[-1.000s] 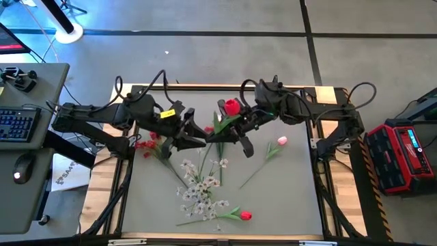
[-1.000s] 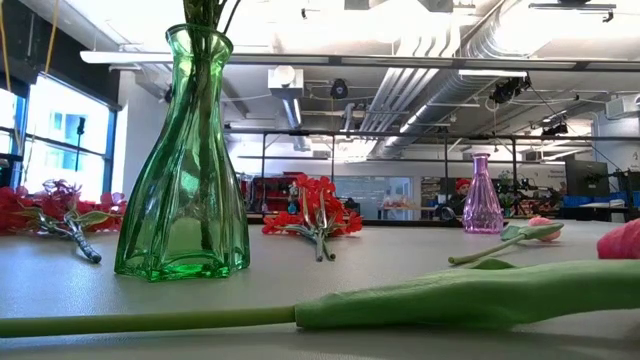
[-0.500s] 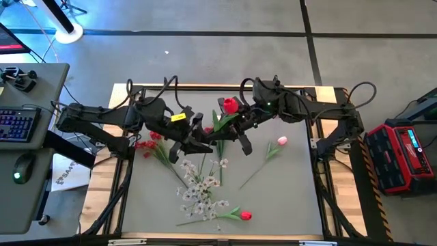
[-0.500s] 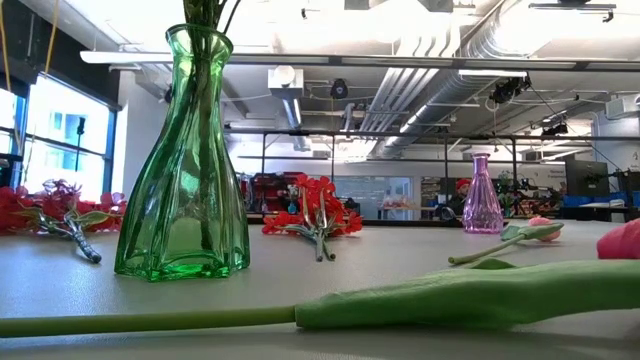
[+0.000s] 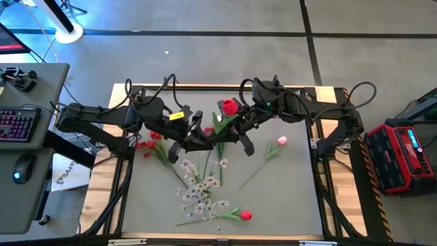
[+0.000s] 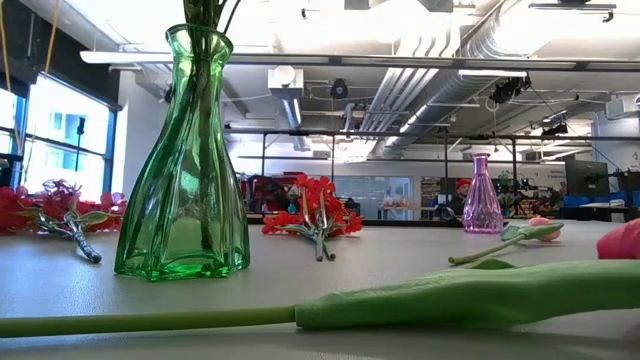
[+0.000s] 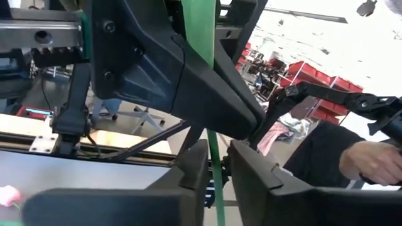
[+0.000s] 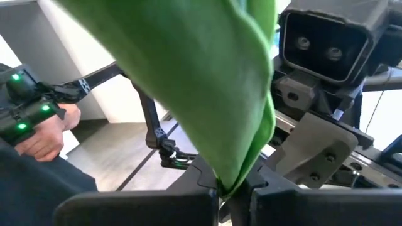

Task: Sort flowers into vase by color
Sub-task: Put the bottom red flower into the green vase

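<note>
A red tulip [image 5: 231, 106] with a broad green leaf [image 5: 221, 124] is held above the table's middle between both arms. My right gripper [image 5: 232, 133] is shut on it from the right. My left gripper [image 5: 207, 145] comes from the left and is closing on its thin stem [image 7: 217, 157], just in front of the right gripper. On the table lie red blossom clusters [image 5: 151, 145], white sprays [image 5: 201, 188], a pink tulip [image 5: 280, 141] and another red tulip [image 5: 244, 216]. A green vase [image 6: 185, 160] holds stems; a purple vase [image 6: 481, 195] stands farther back. My left gripper has the tulip's bare stem [image 7: 218, 179] between its two fingers, still with a small gap, a short way from the right gripper's hold. The fingers reach in level from the table's left and lie across the stem. My right gripper pinches the tulip where the leaf's base narrows [image 8: 230, 181], between its two fingers. It comes level from the table's right. The leaf spreads wide in front of the fingers and hides the stem there.
A person's hand [image 7: 370, 160] shows beyond the table in the wrist views. The loose flowers lie scattered over the table's middle and near half. A desk with keyboard [image 5: 17, 126] stands at the left, a red case [image 5: 403, 154] at the right.
My left gripper's fingers have narrowed around the tulip's stem but not yet closed onto it. The right gripper has kept the tulip still.
</note>
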Robot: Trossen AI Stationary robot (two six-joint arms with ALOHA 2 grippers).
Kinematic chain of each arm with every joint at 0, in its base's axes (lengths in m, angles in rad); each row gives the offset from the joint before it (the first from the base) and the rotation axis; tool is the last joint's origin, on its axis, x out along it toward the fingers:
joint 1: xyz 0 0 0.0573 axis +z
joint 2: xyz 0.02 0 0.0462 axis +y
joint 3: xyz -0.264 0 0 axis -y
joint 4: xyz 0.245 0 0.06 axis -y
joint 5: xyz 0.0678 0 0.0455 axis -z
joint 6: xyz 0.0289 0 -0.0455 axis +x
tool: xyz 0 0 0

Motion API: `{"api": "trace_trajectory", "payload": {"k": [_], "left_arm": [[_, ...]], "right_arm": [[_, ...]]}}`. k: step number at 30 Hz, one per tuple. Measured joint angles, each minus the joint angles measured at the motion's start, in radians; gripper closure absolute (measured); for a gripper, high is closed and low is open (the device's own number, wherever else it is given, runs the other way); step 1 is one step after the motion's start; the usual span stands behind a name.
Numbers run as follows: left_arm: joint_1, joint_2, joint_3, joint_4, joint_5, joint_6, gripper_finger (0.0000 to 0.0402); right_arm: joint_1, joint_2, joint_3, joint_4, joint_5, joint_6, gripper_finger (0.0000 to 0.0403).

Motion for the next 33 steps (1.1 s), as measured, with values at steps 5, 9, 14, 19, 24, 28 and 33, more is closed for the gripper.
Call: {"api": "trace_trajectory", "payload": {"k": [5, 9, 14, 19, 24, 28, 33], "left_arm": [[0.001, 0.000, 0.000, -0.003, -0.005, 0.035, 0.0396], [0.001, 0.000, 0.000, 0.000, -0.014, 0.039, 0.0398], [0.001, -0.008, 0.000, -0.005, -0.021, 0.067, 0.0400], [0.000, -0.046, 0.000, -0.002, -0.077, 0.135, 0.0401], [-0.005, -0.106, 0.000, -0.002, -0.157, 0.222, 0.0401], [-0.032, -0.151, 0.000, -0.008, -0.203, 0.311, 0.0402], [-0.072, -0.186, 0.000, -0.033, -0.244, 0.439, 0.0401]], "right_arm": [[0.000, 0.000, 0.000, -0.002, -0.002, 0.061, 0.0389], [-0.002, 0.000, 0.000, -0.015, -0.002, 0.088, 0.0351], [-0.005, -0.010, 0.000, -0.025, -0.001, 0.087, 0.0285], [-0.006, -0.090, 0.000, -0.065, 0.020, 0.110, 0.0243], [0.022, -0.200, 0.000, -0.248, 0.220, 0.096, 0.0237], [0.102, -0.273, 0.000, -0.430, 0.569, 0.107, 0.0244], [0.229, -0.314, 0.000, -0.615, 0.965, 0.185, 0.0260]]}}
